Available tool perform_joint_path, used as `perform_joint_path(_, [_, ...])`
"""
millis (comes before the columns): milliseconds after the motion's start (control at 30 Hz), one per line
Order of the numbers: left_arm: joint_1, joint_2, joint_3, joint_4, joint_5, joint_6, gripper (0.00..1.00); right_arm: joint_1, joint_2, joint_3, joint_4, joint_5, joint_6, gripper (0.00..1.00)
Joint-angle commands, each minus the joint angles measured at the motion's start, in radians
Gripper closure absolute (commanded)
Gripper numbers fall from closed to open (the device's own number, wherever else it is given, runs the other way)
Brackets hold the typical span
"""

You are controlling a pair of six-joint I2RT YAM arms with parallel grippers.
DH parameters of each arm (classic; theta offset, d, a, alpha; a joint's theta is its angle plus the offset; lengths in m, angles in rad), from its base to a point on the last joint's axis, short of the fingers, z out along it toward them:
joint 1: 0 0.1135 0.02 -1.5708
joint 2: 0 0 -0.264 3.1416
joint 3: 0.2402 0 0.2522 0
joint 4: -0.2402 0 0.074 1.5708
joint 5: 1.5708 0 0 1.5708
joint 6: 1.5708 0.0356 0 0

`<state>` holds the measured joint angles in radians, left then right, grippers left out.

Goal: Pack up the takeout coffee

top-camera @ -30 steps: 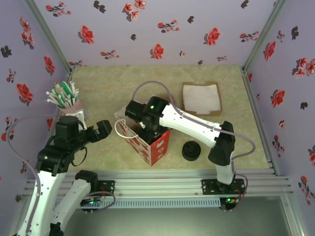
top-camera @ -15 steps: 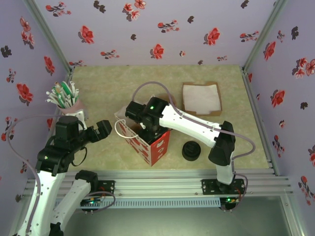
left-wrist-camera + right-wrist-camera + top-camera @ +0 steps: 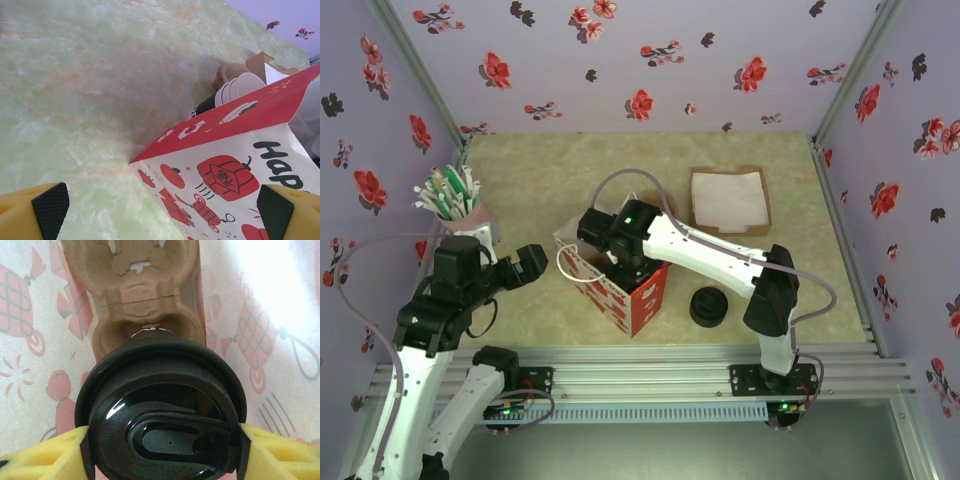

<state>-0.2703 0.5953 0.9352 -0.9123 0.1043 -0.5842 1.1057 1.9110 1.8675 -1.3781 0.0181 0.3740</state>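
- Right jaws [image 3: 162, 455] clamped on the takeout coffee [image 3: 160, 405]. A yellow pad presses the black lid's rim on each side, so the jaws stand part-way apart, set by the lid's width.
- The cup is inside the red-and-white paper bag [image 3: 638, 298] at mid-table. From above, the right wrist is sunk into the bag's mouth and covers the cup.
- The cup's long axis runs straight away from the wrist camera: lid faces the lens, body and base hidden behind it. Judged upright, lid up.
- Key relation: the brown pulp carrier [image 3: 142, 295] lies on the bag floor beyond the cup. The rim of its nearer pocket shows just past the lid's far edge, the second pocket further off.
- Cannot tell whether the base has reached the pocket; the lid blocks the sight line.
- Judgement: the move in hand is a straight drop along the cup's own axis. The pocket looks offset slightly toward the far side of the lid, so a small shift that way may be needed before letting go.
- Risk: the base catches the pocket rim and the cup tips on release.
- Left jaws [image 3: 162, 215] wide apart, holding nothing, just beside the bag's left face, not touching it.
- The right arm is the one that matters here.
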Motion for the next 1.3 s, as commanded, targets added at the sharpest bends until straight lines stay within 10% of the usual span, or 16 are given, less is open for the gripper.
perform_joint_path(0, [-0.005, -0.005, -0.001, 0.017, -0.012, 0.014, 0.01, -0.009, -0.024, -0.013, 0.002, -0.012, 0.006, 0.34])
perform_joint_path(1267, [-0.005, -0.002, 0.005, 0.02, -0.013, 0.018, 0.01, -0.013, -0.024, -0.047, 0.034, -0.035, 0.008, 0.34])
